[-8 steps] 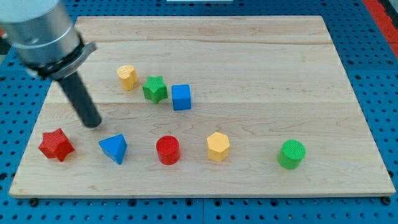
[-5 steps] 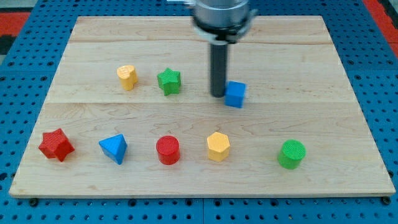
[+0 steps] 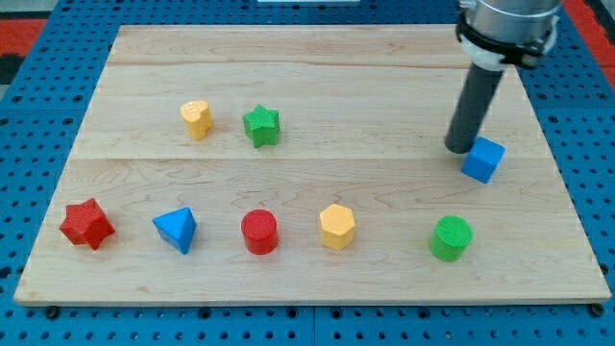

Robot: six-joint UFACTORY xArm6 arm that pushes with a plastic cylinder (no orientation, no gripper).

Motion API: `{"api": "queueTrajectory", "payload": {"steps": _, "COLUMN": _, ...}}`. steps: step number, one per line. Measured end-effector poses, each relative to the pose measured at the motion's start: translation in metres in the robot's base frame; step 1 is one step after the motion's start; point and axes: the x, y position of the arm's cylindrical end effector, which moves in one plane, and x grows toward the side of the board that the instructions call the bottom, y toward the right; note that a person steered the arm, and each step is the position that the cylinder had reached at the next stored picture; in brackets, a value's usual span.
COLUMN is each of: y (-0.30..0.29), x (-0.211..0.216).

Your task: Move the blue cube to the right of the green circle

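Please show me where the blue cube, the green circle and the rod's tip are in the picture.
blue cube (image 3: 482,160): camera view, middle of its visible faces.
green circle (image 3: 452,236): camera view, its round top.
my tip (image 3: 457,147): camera view, the rod's very end, just to the left of the blue cube.

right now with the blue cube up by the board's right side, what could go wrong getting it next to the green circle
My tip sits at the blue cube's upper left, so pushing on could send it toward the board's right edge, which is close. The cube stands turned cornerwise, so it may spin off my tip. Pushed straight down the view, it could bump the green circle out of place.
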Motion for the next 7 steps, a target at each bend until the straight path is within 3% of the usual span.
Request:
{"api": "queueTrajectory", "payload": {"steps": 2, "y": 0.030, "x": 0.003}}
{"api": "queueTrajectory", "payload": {"steps": 5, "y": 0.021, "x": 0.100}}
{"api": "queueTrajectory", "payload": {"steps": 6, "y": 0.020, "x": 0.090}}
{"api": "queueTrajectory", "payload": {"steps": 7, "y": -0.031, "x": 0.042}}
